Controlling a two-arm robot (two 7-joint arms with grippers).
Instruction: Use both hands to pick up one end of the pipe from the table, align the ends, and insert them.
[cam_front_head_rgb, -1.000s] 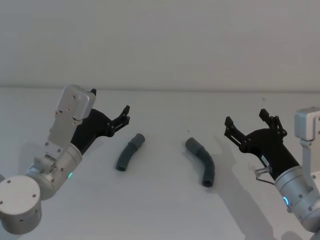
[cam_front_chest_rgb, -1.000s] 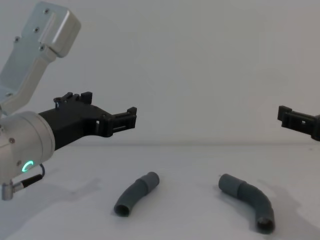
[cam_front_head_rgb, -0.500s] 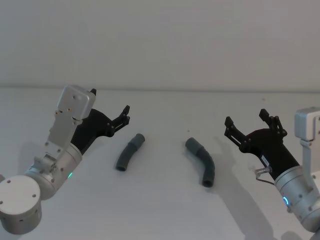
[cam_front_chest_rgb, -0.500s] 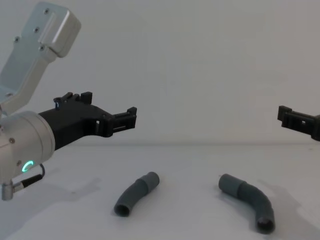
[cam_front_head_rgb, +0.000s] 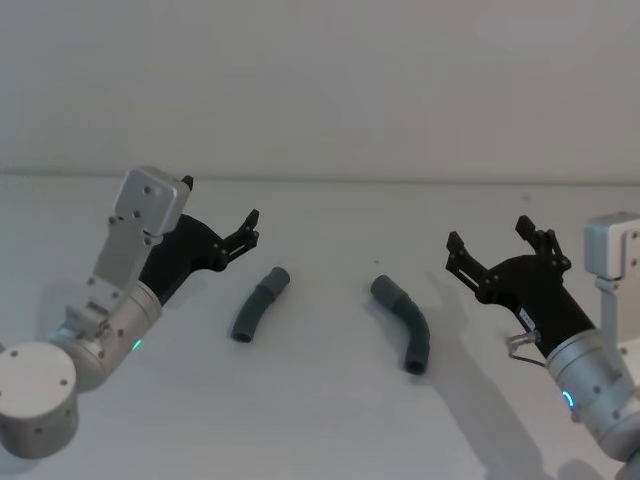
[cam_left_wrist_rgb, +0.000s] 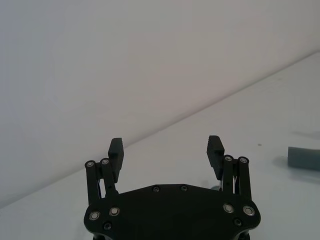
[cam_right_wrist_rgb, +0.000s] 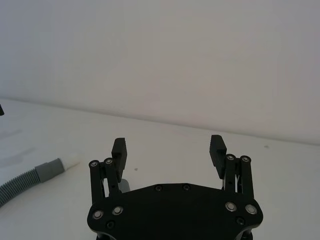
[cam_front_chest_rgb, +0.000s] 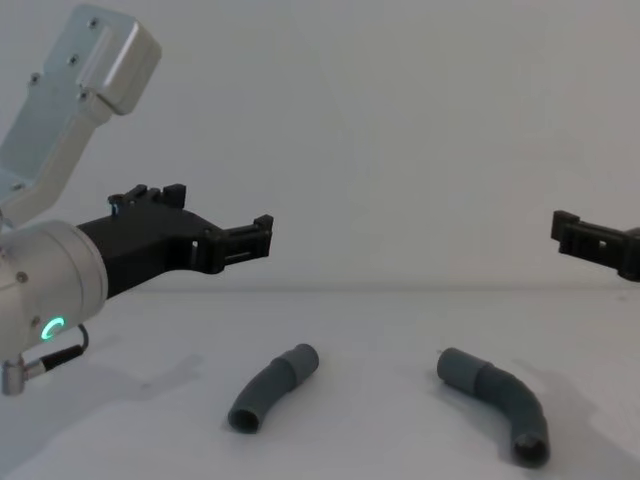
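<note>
A: Start with the biggest thing. What's on the plain white-grey flat table (cam_front_head_rgb: 330, 430)?
B: Just the two halves of the pipe, lying flat near the middle and well apart from each other. A silver cylindrical robot arm reaches in on either side of them. The left arm (cam_front_head_rgb: 105, 305) has a green ring light (cam_front_chest_rgb: 50, 328) at its wrist, and the right arm (cam_front_head_rgb: 600, 385) comes in opposite.
A: And the hands?
B: The left black plastic two-finger gripper (cam_left_wrist_rgb: 165, 149) hangs above the table to the left of its piece, fingers spread wide with nothing between them. The right black plastic two-finger gripper (cam_front_head_rgb: 490, 238) is likewise spread and empty, off to the right of its piece and clear of it.
A: So nothing's lifted.
B: No, I'd call this the approach. The left short dark-grey curved plastic elbow piece (cam_front_head_rgb: 258, 305) lies nearest the left gripper. The right dark-grey elbow piece (cam_front_head_rgb: 405, 322) bends away toward the near edge.
A: How would you take them?
B: Come down over the middle of each bend, jaws straddling the tube across its width, and keep off the collars. The round open mouth of the left piece (cam_front_head_rgb: 283, 272) and the round open mouth of the right piece (cam_front_head_rgb: 379, 287) point roughly toward the near edge, so I'd leave those bare for mating.
A: Any risk?
B: It's ribbed round plastic on a smooth table, so a lopsided close will likely spin a piece. Centre first, then close gently
</note>
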